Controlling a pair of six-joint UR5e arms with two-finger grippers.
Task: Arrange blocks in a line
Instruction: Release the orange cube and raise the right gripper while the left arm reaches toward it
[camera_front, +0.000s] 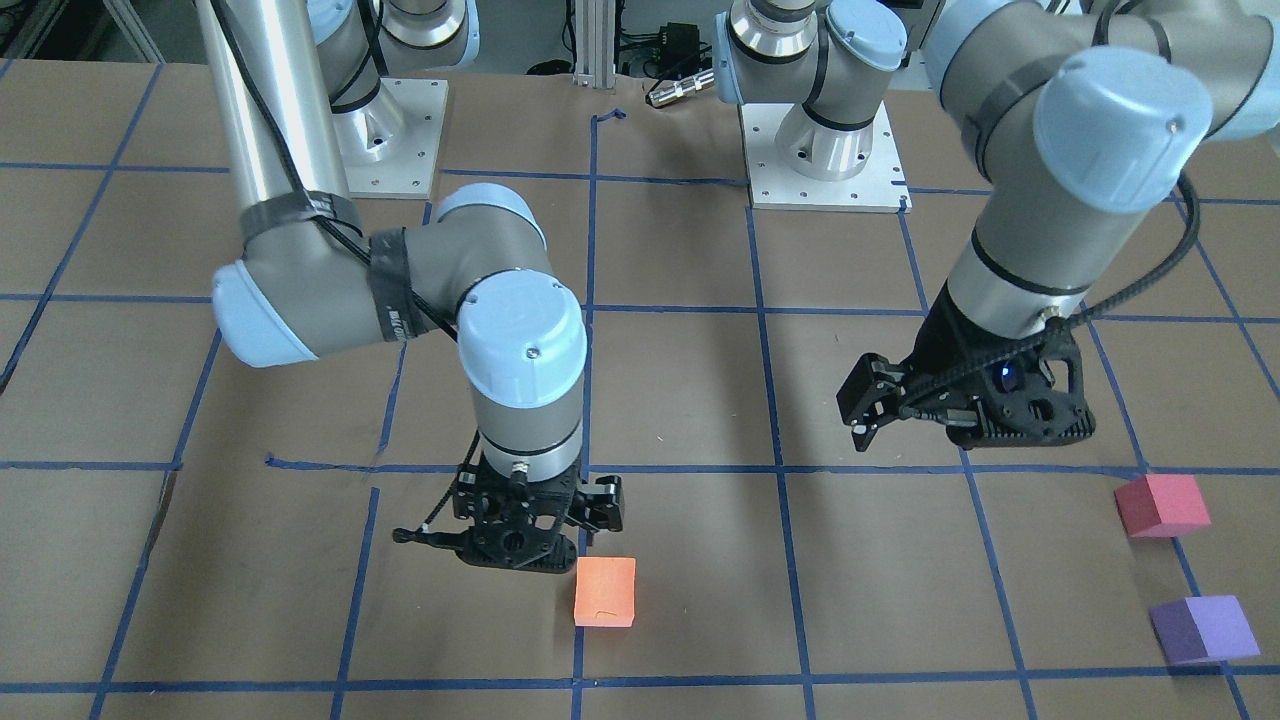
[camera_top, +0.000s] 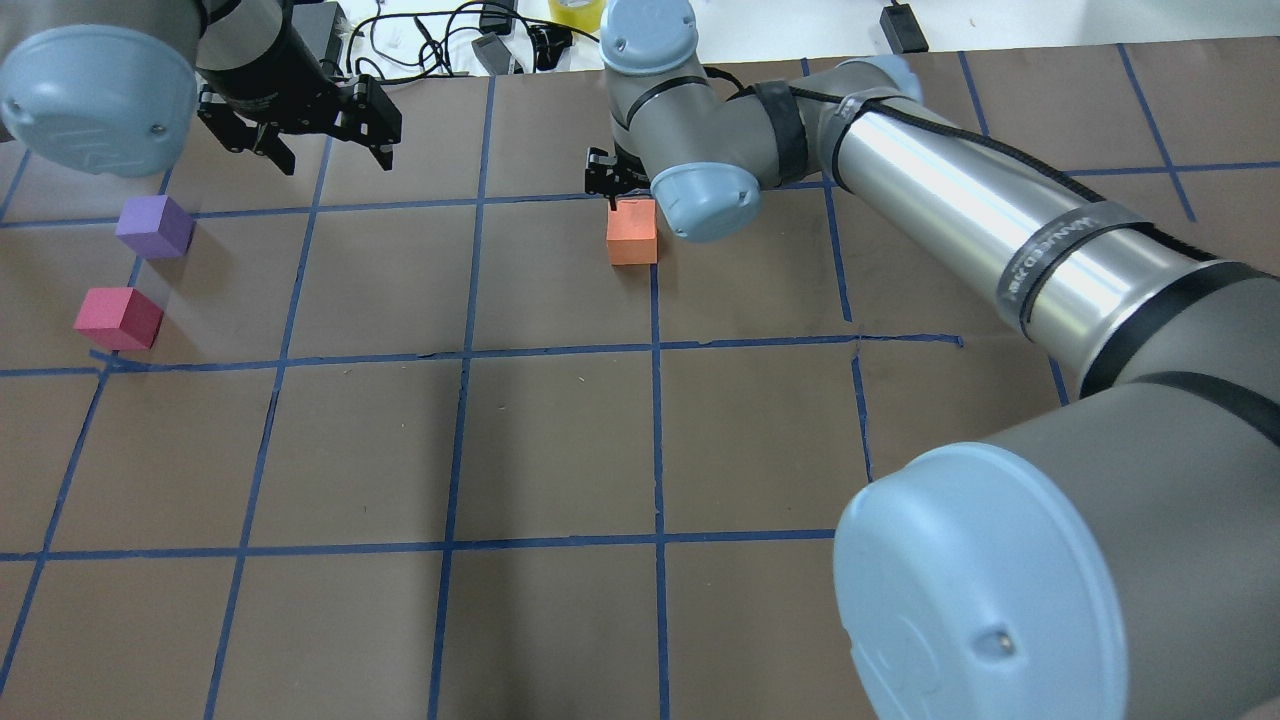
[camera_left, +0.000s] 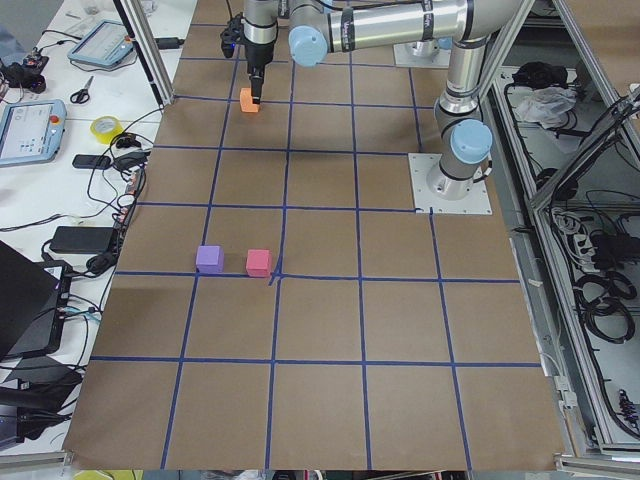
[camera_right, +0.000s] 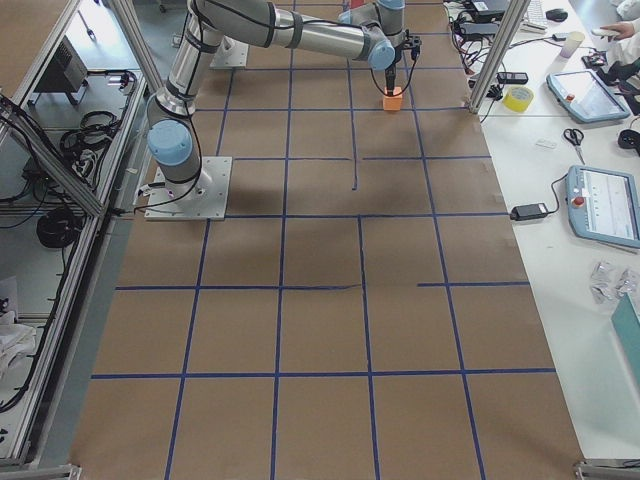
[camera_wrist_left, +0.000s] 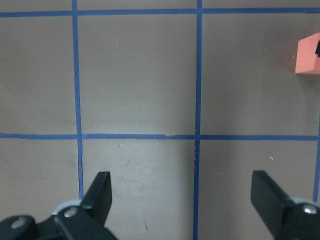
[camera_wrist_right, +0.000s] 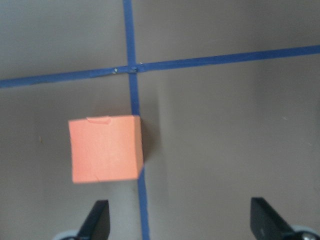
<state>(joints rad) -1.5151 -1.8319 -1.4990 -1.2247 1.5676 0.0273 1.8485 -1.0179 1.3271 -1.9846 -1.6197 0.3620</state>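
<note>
The orange block (camera_front: 605, 592) sits on a blue tape line at mid-table; it also shows in the overhead view (camera_top: 632, 232). My right gripper (camera_front: 515, 552) hovers just beside and above it, open and empty. In the right wrist view the orange block (camera_wrist_right: 105, 149) lies ahead of the left finger (camera_wrist_right: 97, 220), not between the fingers. The reddish-pink block (camera_top: 118, 318) and the purple block (camera_top: 155, 226) sit close together on my left side. My left gripper (camera_top: 335, 158) is open and empty, held above the table nearer to me than the purple block.
Brown paper with a blue tape grid (camera_top: 560, 348) covers the table. The two arm bases (camera_front: 825, 150) stand at the robot's edge. Cables and a tape roll (camera_top: 575, 10) lie past the far edge. The right arm's long link (camera_top: 960, 210) spans the right half.
</note>
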